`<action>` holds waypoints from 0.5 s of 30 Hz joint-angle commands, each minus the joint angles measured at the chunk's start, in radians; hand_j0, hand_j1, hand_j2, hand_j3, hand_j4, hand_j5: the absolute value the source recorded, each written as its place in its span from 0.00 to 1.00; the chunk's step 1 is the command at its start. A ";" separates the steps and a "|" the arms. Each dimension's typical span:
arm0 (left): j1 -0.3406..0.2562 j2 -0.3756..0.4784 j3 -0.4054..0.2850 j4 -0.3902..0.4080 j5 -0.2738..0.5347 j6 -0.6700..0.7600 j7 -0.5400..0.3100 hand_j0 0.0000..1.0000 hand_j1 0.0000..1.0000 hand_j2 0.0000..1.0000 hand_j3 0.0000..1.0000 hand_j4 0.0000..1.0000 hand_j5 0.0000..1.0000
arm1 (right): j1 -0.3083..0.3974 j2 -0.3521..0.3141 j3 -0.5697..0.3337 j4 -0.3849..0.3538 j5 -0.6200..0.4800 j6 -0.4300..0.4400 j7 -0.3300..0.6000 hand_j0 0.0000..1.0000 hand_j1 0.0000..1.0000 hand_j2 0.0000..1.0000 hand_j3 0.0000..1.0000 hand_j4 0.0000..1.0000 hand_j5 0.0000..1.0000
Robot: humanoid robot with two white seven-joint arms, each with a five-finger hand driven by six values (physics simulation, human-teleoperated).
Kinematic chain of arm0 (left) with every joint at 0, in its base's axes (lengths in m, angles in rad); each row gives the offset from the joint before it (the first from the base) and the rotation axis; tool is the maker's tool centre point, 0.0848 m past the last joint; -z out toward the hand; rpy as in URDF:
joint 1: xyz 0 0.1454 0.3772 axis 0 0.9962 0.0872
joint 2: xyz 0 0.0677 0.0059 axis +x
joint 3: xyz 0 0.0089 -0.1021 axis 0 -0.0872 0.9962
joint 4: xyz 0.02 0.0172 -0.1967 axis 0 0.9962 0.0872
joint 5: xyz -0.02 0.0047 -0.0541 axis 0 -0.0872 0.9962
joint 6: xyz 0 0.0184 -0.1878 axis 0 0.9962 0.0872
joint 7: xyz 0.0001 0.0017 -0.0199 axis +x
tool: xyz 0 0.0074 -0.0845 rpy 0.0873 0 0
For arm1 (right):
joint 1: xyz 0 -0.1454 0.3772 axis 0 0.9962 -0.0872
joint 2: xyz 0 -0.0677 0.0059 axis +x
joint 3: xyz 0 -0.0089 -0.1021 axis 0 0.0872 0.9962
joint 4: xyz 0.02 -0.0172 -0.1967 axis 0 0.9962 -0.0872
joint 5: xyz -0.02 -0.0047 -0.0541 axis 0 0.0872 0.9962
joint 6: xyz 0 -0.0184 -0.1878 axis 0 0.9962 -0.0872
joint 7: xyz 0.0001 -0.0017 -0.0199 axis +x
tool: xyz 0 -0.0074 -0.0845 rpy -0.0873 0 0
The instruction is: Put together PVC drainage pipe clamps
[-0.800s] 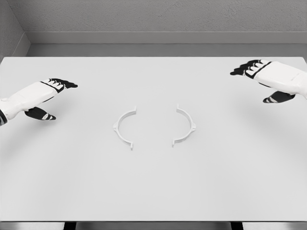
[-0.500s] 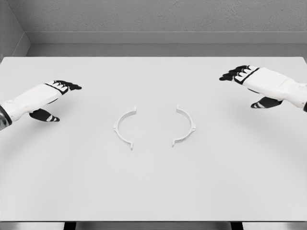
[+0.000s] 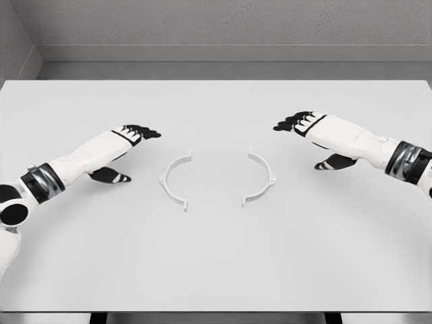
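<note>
So, risk list for the approach:

1. State: left clamp half (image 3: 175,181) and right clamp half (image 3: 261,177) lie flat at the middle of the table (image 3: 216,270), open sides facing each other, well apart. Neither is touched.
2. Left hand (image 3: 118,150) sits at about 10 o'clock of the left clamp half, near but clear of it. Fingers extended and relaxed, thumb dropped below the palm, holding nothing.
3. Right hand (image 3: 317,133) sits at about 2 o'clock of the right clamp half, also clear. Fingers stretched flat, thumb hanging under, empty.
4. Risk: both halves are thin, low arcs on a smooth top. Fingers coming in flat will likely shove a part instead of getting under it, so it slides or spins.
5. Risk: any spin breaks the current face-to-face alignment, and the flange ends then won't meet when the halves are brought together.
6. Risk: the outer tabs at 9 o'clock on the left half and 3 o'clock on the right face the hands. A fingertip catching one could flip the piece.
7. Risk: white parts on a white surface, weak contrast, so edge position is easy to misjudge.
8. Risk: uneven arrival. One hand pushing its part first could knock it into the other.
</note>
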 commanded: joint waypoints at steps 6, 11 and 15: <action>0.000 -0.043 0.000 -0.035 0.002 0.002 0.000 1.00 1.00 1.00 1.00 1.00 1.00 | 0.005 0.050 0.005 0.024 -0.005 0.002 -0.001 1.00 1.00 1.00 1.00 1.00 1.00; 0.000 -0.060 -0.003 -0.032 0.002 0.002 0.000 1.00 1.00 1.00 1.00 1.00 1.00 | 0.015 0.078 0.004 0.041 -0.007 0.010 -0.001 1.00 1.00 1.00 1.00 1.00 1.00; 0.000 -0.063 -0.009 -0.032 -0.001 0.002 0.000 1.00 1.00 1.00 1.00 1.00 1.00 | 0.026 0.095 0.004 0.042 -0.007 0.010 -0.001 1.00 1.00 1.00 1.00 1.00 1.00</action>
